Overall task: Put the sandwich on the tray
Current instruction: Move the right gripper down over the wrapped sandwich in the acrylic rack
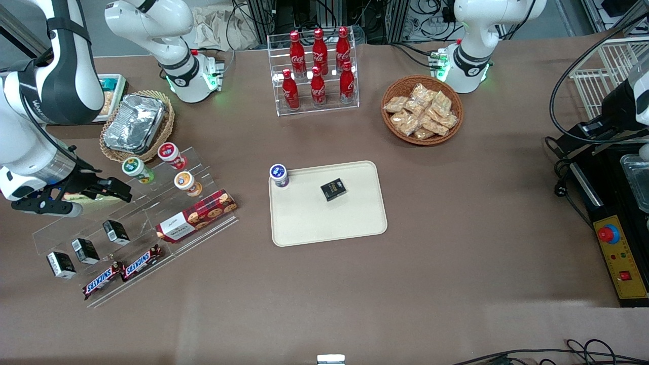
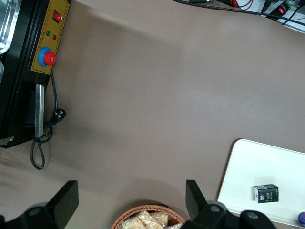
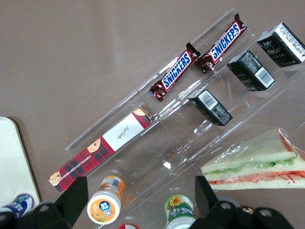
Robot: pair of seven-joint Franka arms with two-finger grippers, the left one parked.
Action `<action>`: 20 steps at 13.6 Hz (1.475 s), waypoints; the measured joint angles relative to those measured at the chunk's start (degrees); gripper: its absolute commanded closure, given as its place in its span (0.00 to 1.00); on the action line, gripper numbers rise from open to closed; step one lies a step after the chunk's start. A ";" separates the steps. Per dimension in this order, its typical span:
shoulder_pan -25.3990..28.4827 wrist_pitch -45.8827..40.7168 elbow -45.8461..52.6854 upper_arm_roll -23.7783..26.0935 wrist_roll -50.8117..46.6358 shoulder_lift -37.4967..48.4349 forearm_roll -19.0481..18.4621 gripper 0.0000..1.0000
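Note:
The sandwich (image 3: 255,162), a clear-wrapped white-bread wedge with green and red filling, lies on the clear stepped shelf (image 3: 190,138) toward the working arm's end of the table. My right gripper (image 3: 141,200) hovers above that shelf, open. The sandwich sits just outside one finger (image 3: 206,194), not between the two. An orange-lidded cup (image 3: 104,206) and a green-lidded cup (image 3: 180,208) stand under the gap. In the front view the gripper (image 1: 81,196) covers most of the sandwich. The beige tray (image 1: 329,223) lies mid-table, carrying a small black box (image 1: 333,189) and a purple-lidded cup (image 1: 279,175).
The shelf also holds small black boxes (image 1: 83,250), a red plaid cookie box (image 1: 196,215) and two Snickers bars (image 1: 121,271). A foil container (image 1: 134,123) in a basket, a cola bottle rack (image 1: 317,71) and a basket of snack packets (image 1: 422,110) stand farther from the camera.

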State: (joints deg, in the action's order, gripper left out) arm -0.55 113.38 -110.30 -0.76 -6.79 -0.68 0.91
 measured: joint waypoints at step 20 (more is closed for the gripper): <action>-6.24 -7.26 5.16 -1.92 -16.83 1.01 -0.04 0.00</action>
State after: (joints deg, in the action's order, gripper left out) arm -6.79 106.12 -105.14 -2.68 -23.62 0.33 0.86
